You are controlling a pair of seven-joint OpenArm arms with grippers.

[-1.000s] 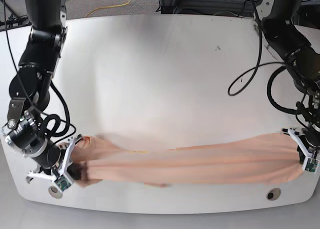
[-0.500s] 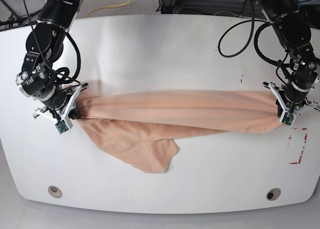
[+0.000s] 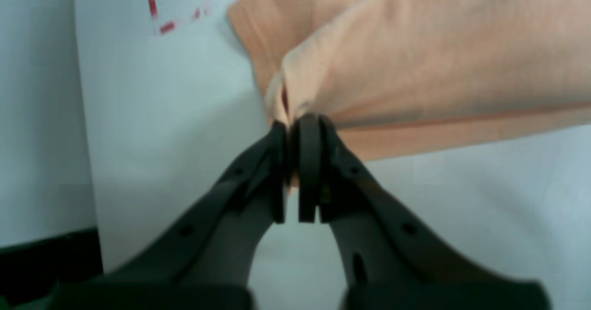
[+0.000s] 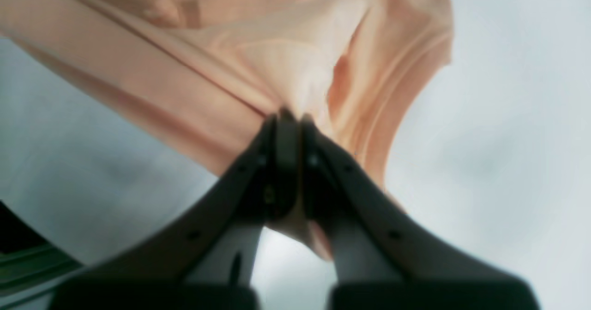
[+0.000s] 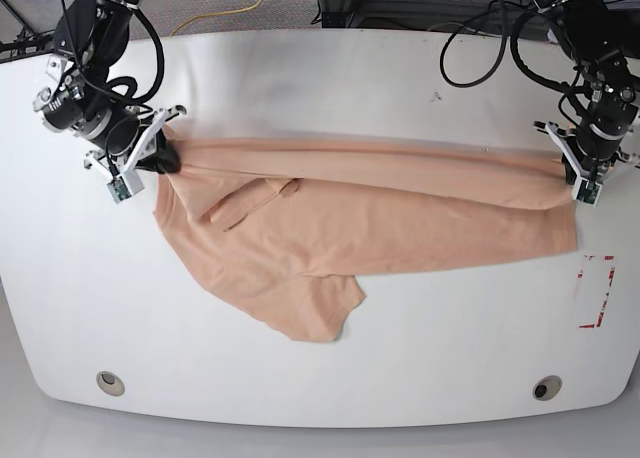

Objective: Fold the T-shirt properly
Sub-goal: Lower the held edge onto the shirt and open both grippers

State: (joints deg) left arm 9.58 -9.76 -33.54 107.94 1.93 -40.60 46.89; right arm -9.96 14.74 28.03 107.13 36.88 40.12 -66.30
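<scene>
Clamped tight on a bunched corner of the T-shirt (image 3: pixel 415 60): left hand (image 3: pixel 295 120), no gap showing between the pads. Same for right hand (image 4: pixel 288 116), pinched shut on a gathered fold at the opposite end. Both carried away from the near edge of the bench (image 5: pixel 320 78) toward its far side over the last second, still gripping. Stretched taut between the two hands: one long edge of the shirt. Trailing below that line and now lying spread on the bench: the rest of the cloth, one sleeve flopped toward the near side. Probably a drag-out to flatten before any fold; creases near right hand not yet smoothed.
</scene>
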